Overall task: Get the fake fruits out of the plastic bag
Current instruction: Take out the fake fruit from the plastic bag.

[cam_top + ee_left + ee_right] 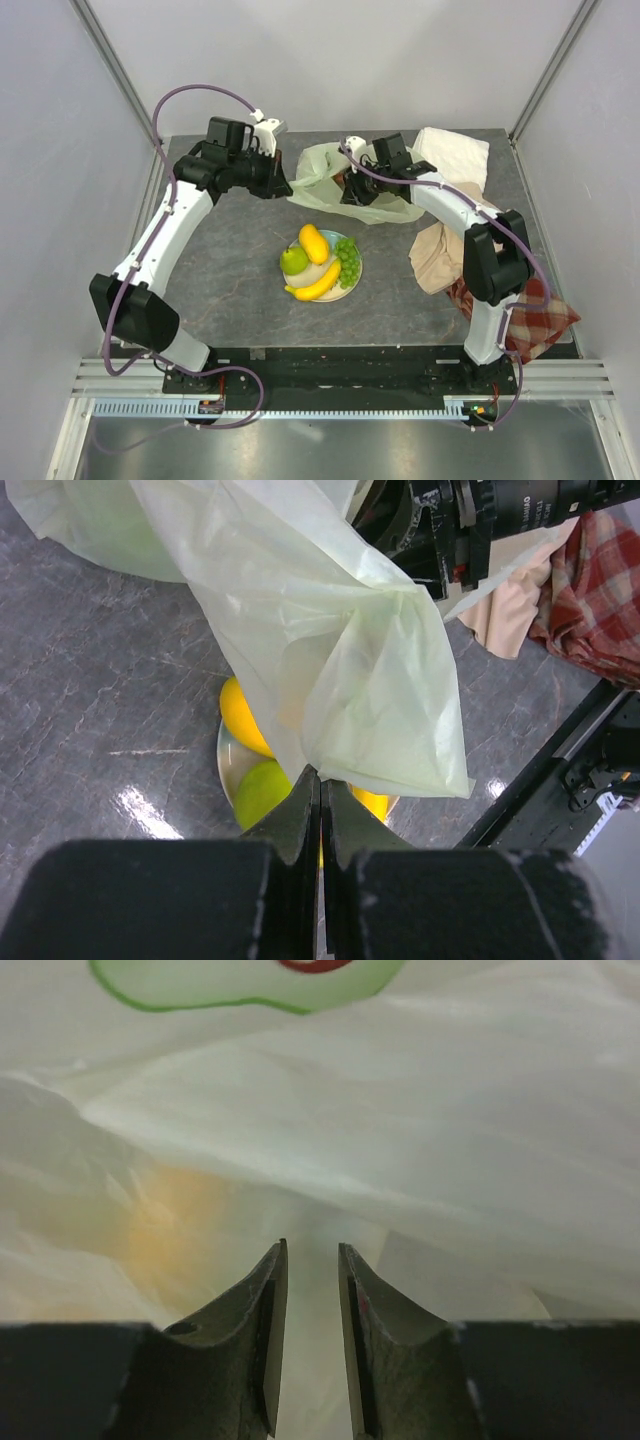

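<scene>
Plastic bag (325,165) sits far-middle on worktop (240,270). Left end effector (320,780) is closed, pinching bag film. Right end effector (305,1260) is at the bag, jaws narrowly apart, gripping nothing. Orange-tinted fruit (165,1225) glows through film, ahead-left in wrist view; right arm nearer.

My right tool (311,1250) sits close up to the plastic bag (450,1110), which fills the view. Its two dark fingers (250,1340) stand a narrow gap apart, with pale film showing between them. A blurred yellow-orange glow (160,1225) shows through the film on the left. A green-outlined print (250,985) lies at the far edge.
</scene>
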Motion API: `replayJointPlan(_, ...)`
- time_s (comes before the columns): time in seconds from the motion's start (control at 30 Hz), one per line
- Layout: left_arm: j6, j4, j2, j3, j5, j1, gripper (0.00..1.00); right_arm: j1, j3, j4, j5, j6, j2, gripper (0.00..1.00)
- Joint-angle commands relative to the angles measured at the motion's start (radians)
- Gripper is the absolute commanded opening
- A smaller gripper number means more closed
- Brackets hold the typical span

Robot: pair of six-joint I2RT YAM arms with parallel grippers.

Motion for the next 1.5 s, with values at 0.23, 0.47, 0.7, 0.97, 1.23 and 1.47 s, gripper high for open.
replayJointPlan(0.23,0.058,0.006,0.069,-0.046,-0.026,-0.011,0.02,-0.034,0.150,0.244,0.267,0.059,0.182,0.70)
replayJointPlan(0.47,0.058,0.026,0.114,0.002,-0.052,-0.013,0.02,-0.084,0.296,0.328,0.200,0.192,0.374,0.98)
replayJointPlan(0.7,0.098,0.005,0.105,0.004,-0.068,-0.013,0.01,-0.090,0.414,0.396,0.151,0.288,0.459,0.97)
replayJointPlan(0.97,0.086,-0.017,0.103,-0.021,-0.040,-0.014,0.02,-0.090,0.489,0.439,0.169,0.369,0.544,0.94)
replayJointPlan(1.23,0.093,-0.033,0.118,0.014,-0.057,-0.016,0.01,-0.058,0.591,0.433,0.167,0.355,0.662,0.93)
replayJointPlan(1.47,0.096,-0.040,0.131,0.005,-0.063,-0.017,0.02,-0.020,0.656,0.487,0.184,0.366,0.712,0.93)
